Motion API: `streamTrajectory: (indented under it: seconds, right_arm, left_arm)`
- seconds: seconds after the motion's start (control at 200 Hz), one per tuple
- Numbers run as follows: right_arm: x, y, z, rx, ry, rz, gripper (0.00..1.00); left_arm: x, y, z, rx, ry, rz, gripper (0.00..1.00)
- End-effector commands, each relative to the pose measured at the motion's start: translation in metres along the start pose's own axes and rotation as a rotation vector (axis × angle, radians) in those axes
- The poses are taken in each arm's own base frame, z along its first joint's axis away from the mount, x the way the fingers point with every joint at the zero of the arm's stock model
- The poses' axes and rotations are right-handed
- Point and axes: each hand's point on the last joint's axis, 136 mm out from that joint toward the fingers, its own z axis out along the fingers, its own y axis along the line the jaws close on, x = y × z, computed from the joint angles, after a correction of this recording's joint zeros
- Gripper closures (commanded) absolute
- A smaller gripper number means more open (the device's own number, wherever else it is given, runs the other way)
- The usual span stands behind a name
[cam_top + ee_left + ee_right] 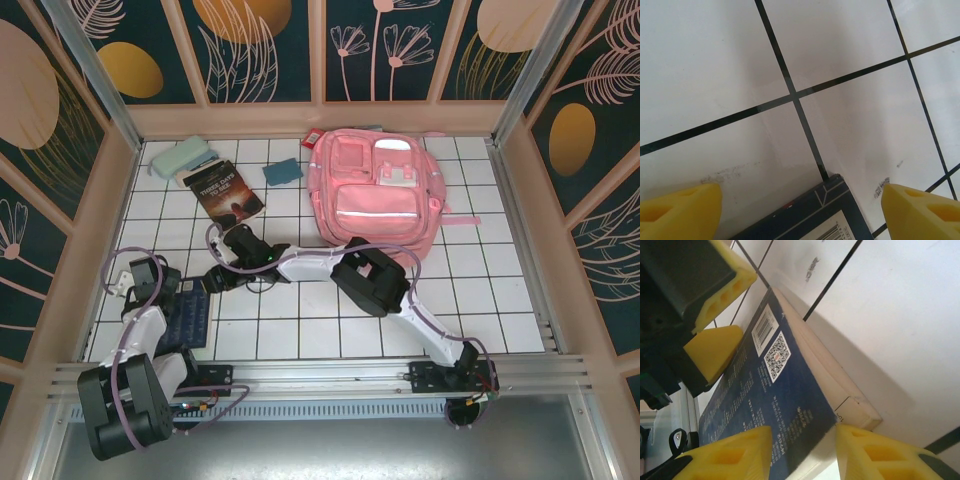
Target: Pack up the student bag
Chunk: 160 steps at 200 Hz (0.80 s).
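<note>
The pink student bag (370, 195) lies flat at the back right of the tiled floor, pockets up. A dark blue book (190, 320) lies at the near left. My right gripper (213, 275) reaches across to the book's far corner. Its yellow fingers (804, 450) are shut on the dark blue book (780, 390), one on the back cover with its QR code, one against the page block, and that edge is raised off the tiles. My left gripper (185, 290) hovers open over the same end. The book's corner (820, 215) sits low between its spread fingertips (800, 210).
A second book with a dark cover (222, 192), a pale green case (182, 157) and a teal pad (283, 172) lie at the back left. Something red (310, 137) pokes out behind the bag. Walls enclose the floor on three sides.
</note>
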Motion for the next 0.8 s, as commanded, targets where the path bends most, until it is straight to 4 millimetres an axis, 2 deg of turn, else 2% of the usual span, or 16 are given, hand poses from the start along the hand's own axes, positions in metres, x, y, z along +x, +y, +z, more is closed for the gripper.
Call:
streamTrajectory:
  seconds: [0.0, 0.21, 0.34, 0.636, 0.796]
  right_arm:
    - [-0.018, -0.027, -0.010, 0.048, -0.053, 0.060, 0.61]
    - [-0.035, -0.062, -0.049, 0.120, -0.125, 0.112, 0.61]
    - [-0.041, -0.073, -0.066, 0.139, -0.150, 0.125, 0.61]
    - [-0.057, -0.094, -0.098, 0.202, -0.205, 0.140, 0.61]
    - [-0.059, -0.110, -0.131, 0.264, -0.248, 0.157, 0.60]
  left_arm:
    - [0.088, -0.048, -0.016, 0.304, 0.430, -0.029, 0.18]
    - [0.105, -0.067, -0.029, 0.373, 0.478, -0.035, 0.19]
    - [0.111, -0.078, -0.037, 0.422, 0.493, -0.056, 0.19]
    - [0.133, -0.121, -0.067, 0.543, 0.544, 0.024, 0.19]
    - [0.140, -0.122, -0.066, 0.508, 0.528, 0.119, 0.19]
